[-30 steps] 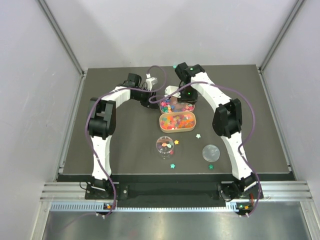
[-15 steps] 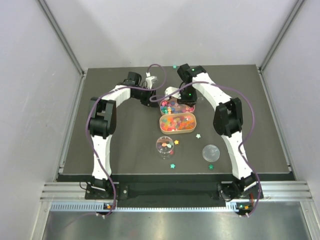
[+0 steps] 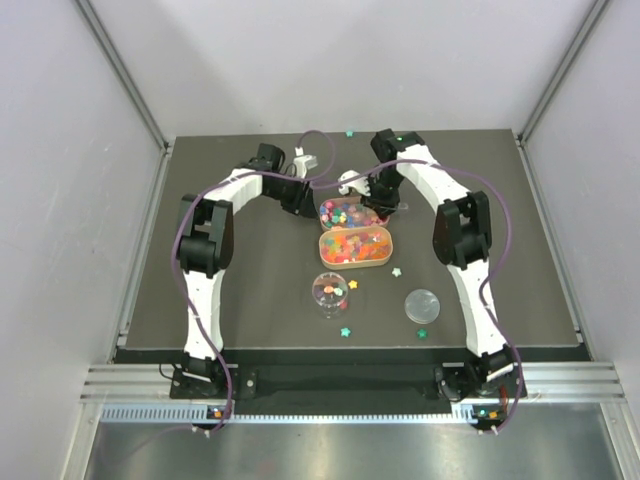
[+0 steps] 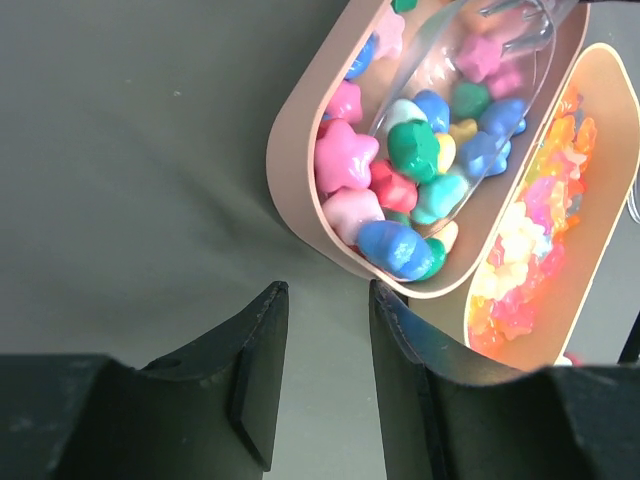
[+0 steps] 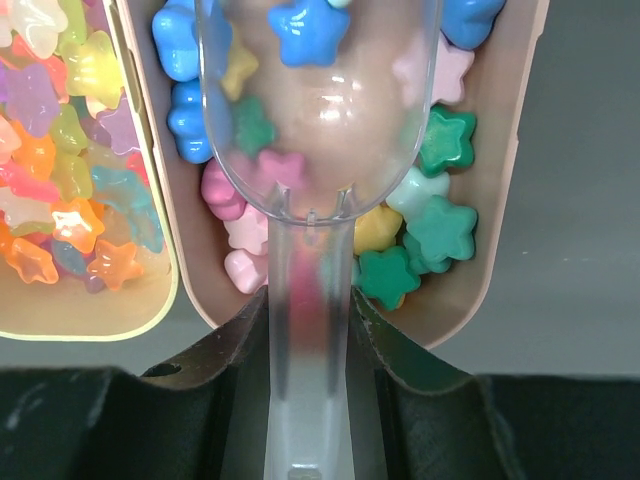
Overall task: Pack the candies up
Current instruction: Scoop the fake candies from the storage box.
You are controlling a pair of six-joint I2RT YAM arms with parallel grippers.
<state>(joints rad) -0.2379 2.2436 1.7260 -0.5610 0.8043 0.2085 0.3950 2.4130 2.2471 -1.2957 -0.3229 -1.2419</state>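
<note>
Multicoloured star candies (image 5: 440, 222) fill a pink oval tray (image 5: 503, 250). Orange, red and yellow candies (image 5: 62, 200) fill the yellow oval tray (image 5: 150, 325) beside it. My right gripper (image 5: 308, 335) is shut on the handle of a clear plastic scoop (image 5: 318, 150), whose bowl lies over the star candies with a blue star (image 5: 308, 30) in it. My left gripper (image 4: 325, 292) is open and empty, just off the near end of the pink tray (image 4: 288, 170); its right finger (image 4: 400, 340) is at the rim. The clear round jar (image 3: 330, 292) stands nearer the arm bases with a few candies inside.
The jar's round lid (image 3: 421, 304) lies to the jar's right. Loose stars lie on the dark mat: one (image 3: 396, 271) by the yellow tray, one (image 3: 352, 284) at the jar, two (image 3: 345, 331) near the front edge, one (image 3: 349, 132) at the back.
My right arm has lowered and turned its gripper a little, drawing the scoop along the pink tray. The left arm, trays and jar have stayed put.
</note>
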